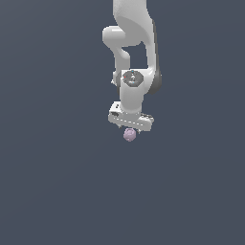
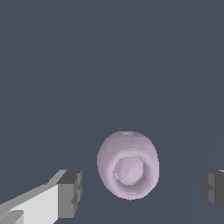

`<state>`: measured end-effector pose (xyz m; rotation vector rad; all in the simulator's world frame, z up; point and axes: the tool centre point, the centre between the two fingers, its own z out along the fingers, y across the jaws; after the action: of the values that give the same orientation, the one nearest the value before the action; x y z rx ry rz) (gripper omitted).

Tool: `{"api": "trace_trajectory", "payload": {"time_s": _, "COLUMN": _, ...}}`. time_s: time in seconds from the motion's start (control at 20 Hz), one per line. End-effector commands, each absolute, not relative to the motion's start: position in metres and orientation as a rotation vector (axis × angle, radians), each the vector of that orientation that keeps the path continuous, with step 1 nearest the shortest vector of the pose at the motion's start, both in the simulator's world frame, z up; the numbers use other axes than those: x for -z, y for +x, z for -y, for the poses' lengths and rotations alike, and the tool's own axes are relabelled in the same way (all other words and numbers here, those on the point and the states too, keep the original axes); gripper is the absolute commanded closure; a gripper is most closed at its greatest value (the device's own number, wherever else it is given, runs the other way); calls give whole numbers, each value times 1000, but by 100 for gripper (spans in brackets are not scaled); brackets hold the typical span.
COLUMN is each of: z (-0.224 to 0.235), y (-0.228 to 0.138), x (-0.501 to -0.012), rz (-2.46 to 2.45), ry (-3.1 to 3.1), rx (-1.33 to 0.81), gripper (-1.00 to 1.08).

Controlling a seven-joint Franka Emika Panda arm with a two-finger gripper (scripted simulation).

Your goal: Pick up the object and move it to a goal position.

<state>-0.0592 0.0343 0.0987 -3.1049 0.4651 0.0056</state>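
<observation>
- While nothing but flat dark slate-blue ground [image 1: 57, 191] surrounds me, no other thing lies near the object [image 1: 129, 134], and no obstacle shows on any side of it.
- My claw [image 1: 129, 128] hangs straight down from the white arm [image 1: 134, 43], with the pale pink-lilac lump showing just under its body in the exterior view.
- From the wrist view my claw [image 2: 142, 190] is spread wide: one dark pad [image 2: 70, 193] stands to one side of the object [image 2: 127, 165] and the other pad [image 2: 213, 190] to the other side, each with a clear gap to it, so I am released and grasp nothing.
- Seen up close, the lump is rounded, with a ringed dimple facing the camera.
- My fingers are hard to make out in the exterior view, hidden against the hand and the lump.
- Whether the lump rests on the ground I cannot tell; the ground has no markings.
- One pad is cut off by the wrist picture's edge.
</observation>
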Motion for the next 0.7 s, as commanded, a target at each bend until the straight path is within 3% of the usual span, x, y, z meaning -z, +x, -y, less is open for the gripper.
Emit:
{"api": "trace_trajectory", "payload": {"time_s": 0.0, "z": -39, "y": -64, "x": -94, "rz": -494, "ry": -3102, "rx": -2, "gripper": -92}}
{"api": "trace_trajectory", "payload": {"time_s": 0.65, "z": -43, "y": -68, "x": -78, "rz": -514, "ry": -3099, "rx": -1, "gripper": -92}}
